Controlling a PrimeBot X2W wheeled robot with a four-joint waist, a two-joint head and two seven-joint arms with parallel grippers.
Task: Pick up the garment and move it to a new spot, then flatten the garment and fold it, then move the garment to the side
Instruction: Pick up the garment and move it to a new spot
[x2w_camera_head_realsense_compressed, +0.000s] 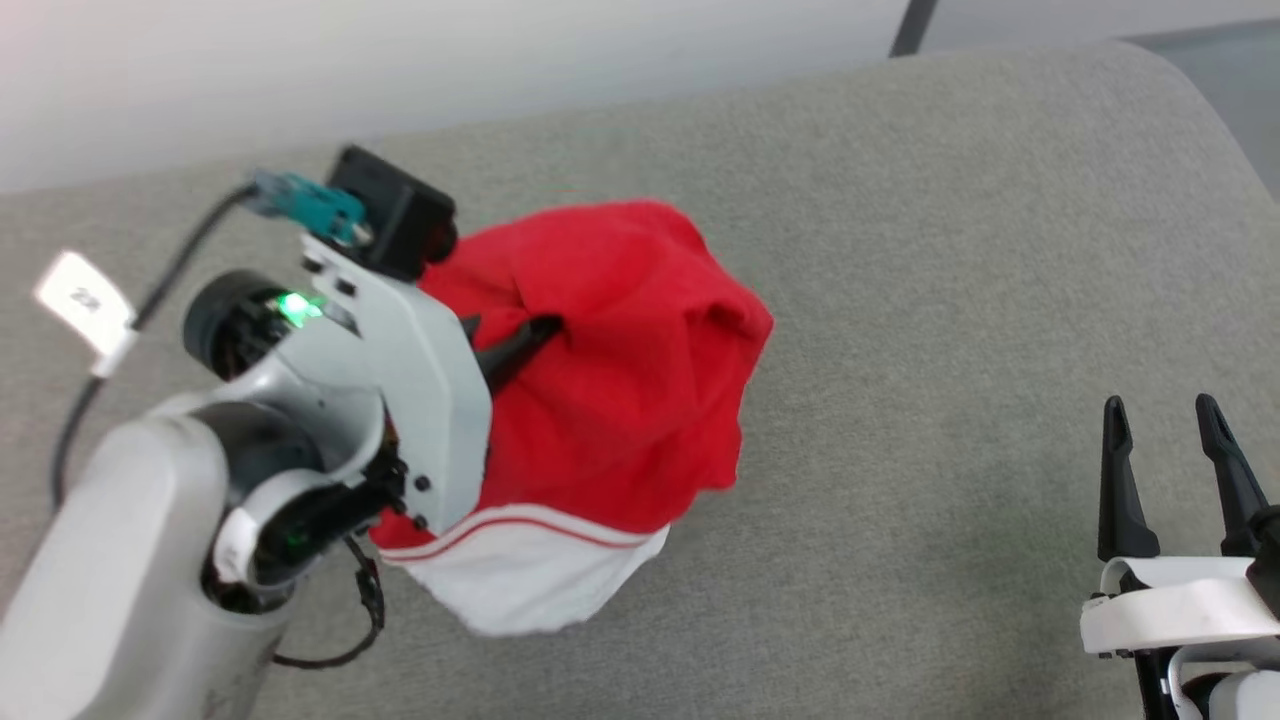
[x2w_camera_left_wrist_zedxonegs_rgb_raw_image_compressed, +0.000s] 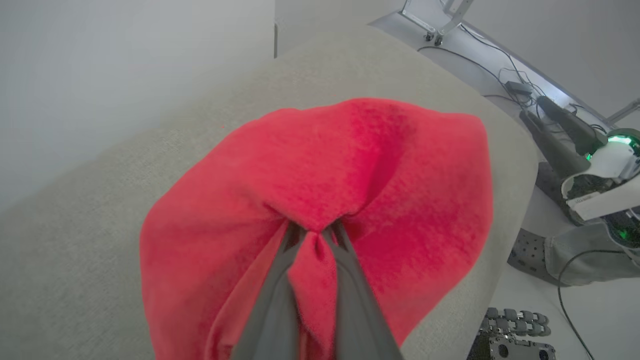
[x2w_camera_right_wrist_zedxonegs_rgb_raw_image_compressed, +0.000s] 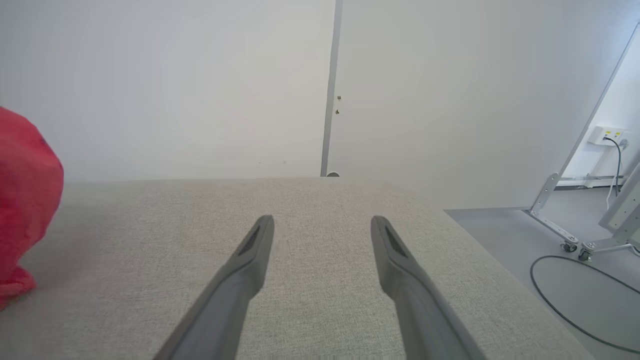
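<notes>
Grey woven padding (x2w_camera_head_realsense_compressed: 950, 250) runs beneath a plain white wall (x2w_camera_head_realsense_compressed: 400, 60) during what I judge to be the opening step, carrying the garment to a new spot. At far left, a black cable (x2w_camera_head_realsense_compressed: 170, 270) with a white tag (x2w_camera_head_realsense_compressed: 85, 300) trails toward my left forearm, which reaches in over the padding. My left gripper (x2w_camera_left_wrist_zedxonegs_rgb_raw_image_compressed: 315, 230) is pinched almost closed on a gather of red cloth, and the left wrist view shows the fold squeezed between both fingers. I judge the pinch is taken at one point so that the rest hangs free and travels as a single bundle. The garment (x2w_camera_head_realsense_compressed: 610, 370) droops from that pinch in a rumpled red mound, with a white sleeve (x2w_camera_head_realsense_compressed: 520, 580) and its red-and-white striped trim (x2w_camera_head_realsense_compressed: 525, 525) on the near side. I cannot say for certain whether its lowest folds touch the padding or hang clear, though in the right wrist view the bottom appears to brush the surface. To the right, well apart from the cloth, my right gripper (x2w_camera_head_realsense_compressed: 1160, 400) sits low over bare padding with its fingers spread wide and nothing between them. I judge it is parked there until flattening calls for two hands. The chest lettering, the collar and the second sleeve are lost inside the folds. My left wrist housing covers the garment's left edge, and the picture's lower edge cuts off my right arm.
</notes>
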